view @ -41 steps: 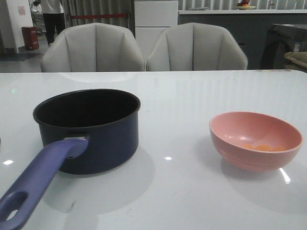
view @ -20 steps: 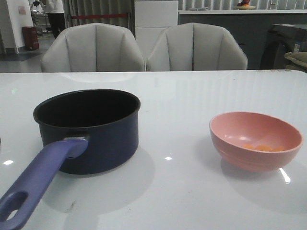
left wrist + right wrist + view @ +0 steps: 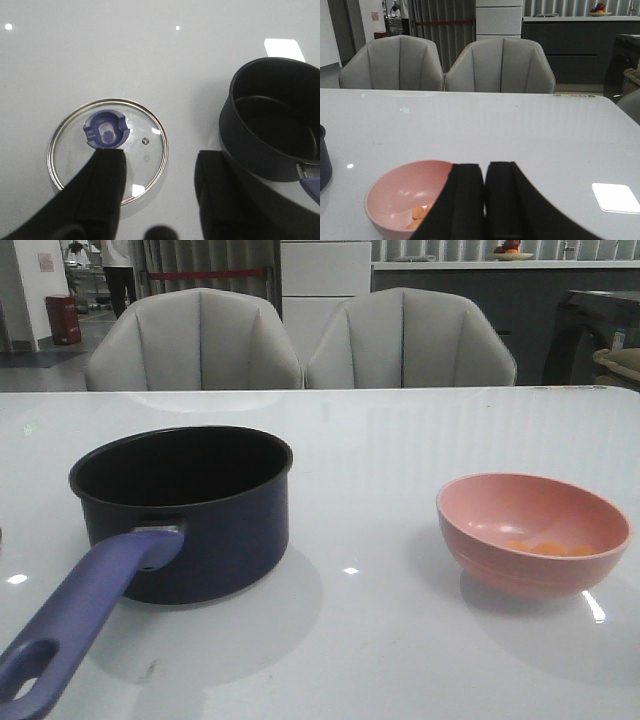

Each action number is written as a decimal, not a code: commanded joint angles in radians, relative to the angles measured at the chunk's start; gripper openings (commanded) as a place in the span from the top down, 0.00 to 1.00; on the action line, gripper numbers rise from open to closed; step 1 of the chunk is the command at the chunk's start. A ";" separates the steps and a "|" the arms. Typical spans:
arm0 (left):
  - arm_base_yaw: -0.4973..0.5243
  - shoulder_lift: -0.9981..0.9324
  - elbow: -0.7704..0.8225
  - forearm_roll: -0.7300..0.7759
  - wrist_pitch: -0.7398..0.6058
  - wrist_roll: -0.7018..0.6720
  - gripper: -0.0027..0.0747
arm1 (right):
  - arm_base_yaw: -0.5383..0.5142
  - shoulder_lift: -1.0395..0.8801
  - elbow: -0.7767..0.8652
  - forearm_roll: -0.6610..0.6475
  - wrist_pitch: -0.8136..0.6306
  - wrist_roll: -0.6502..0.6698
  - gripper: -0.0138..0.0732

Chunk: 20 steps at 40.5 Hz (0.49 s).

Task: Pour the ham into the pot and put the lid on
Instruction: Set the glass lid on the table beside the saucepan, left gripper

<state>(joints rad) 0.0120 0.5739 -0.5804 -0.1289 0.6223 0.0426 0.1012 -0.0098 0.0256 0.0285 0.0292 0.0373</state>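
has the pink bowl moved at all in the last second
No. In the front view the pink bowl sits at the same spot right of the pot, with the same gap between them on the table.

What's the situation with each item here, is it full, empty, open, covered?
pot: upright, uncovered, nothing seen inside.
lid: lying flat on the table beside the pot, knob up.
pink bowl: upright, holding the ham.
ham: a few slices at the bowl's bottom.
left gripper: open, above the lid.
right gripper: shut, empty.

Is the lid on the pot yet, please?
No. The lid lies flat on the table beside the pot, whose mouth is uncovered.
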 commanded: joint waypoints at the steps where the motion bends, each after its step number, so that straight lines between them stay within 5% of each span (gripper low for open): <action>1: -0.010 -0.081 0.033 -0.021 -0.116 -0.002 0.51 | -0.004 -0.019 0.010 -0.008 -0.083 0.000 0.66; 20: -0.103 -0.430 0.193 -0.014 -0.259 -0.004 0.51 | -0.004 -0.019 0.010 -0.008 -0.083 0.000 0.66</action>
<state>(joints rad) -0.0837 0.1529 -0.3653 -0.1356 0.4606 0.0426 0.1012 -0.0098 0.0256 0.0285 0.0292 0.0373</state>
